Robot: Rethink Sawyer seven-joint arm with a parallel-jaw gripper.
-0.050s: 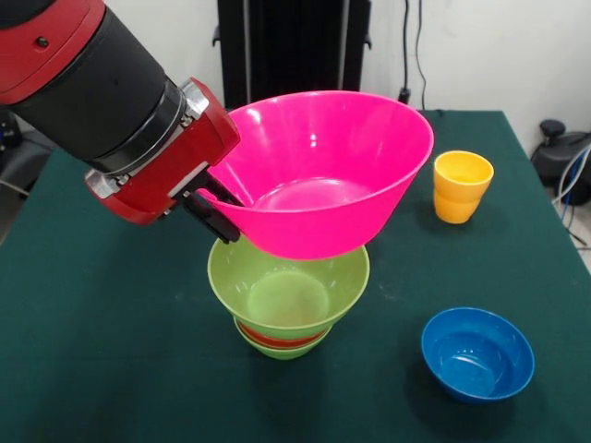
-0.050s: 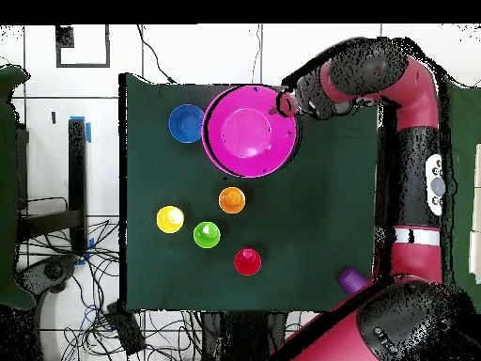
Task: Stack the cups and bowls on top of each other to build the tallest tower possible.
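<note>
Pink, glossy and very wide, the huge round plastic bowl (image 1: pixel 323 171) is seen tilted in the front view, its rim pinched at one side by the end effector (image 1: pixel 214 209), whose black fingers are clamped over the bowl's wall. It is held above a pile of nested plastic bowls (image 1: pixel 288 300): a large lime green bowl (image 1: pixel 286 286) on top, a red-orange bowl (image 1: pixel 277 338) showing as a thin band beneath it, and a smaller lime green bowl (image 1: pixel 282 351) at the bottom. Whether the pink bowl's base touches the large green rim cannot be told. A small blue plastic bowl (image 1: pixel 477 353) is set apart on the dark green table (image 1: pixel 92 351), and an orange plastic tumbler (image 1: pixel 461 186) stands upright beyond it. In the overhead view, yellow (image 2: pixel 170 219), light green (image 2: pixel 207 235), red (image 2: pixel 247 261) and purple (image 2: pixel 351 278) tumblers are seen farther off. The red and black arm (image 1: pixel 92 83) is slanted down toward the bowl's rim.
</note>
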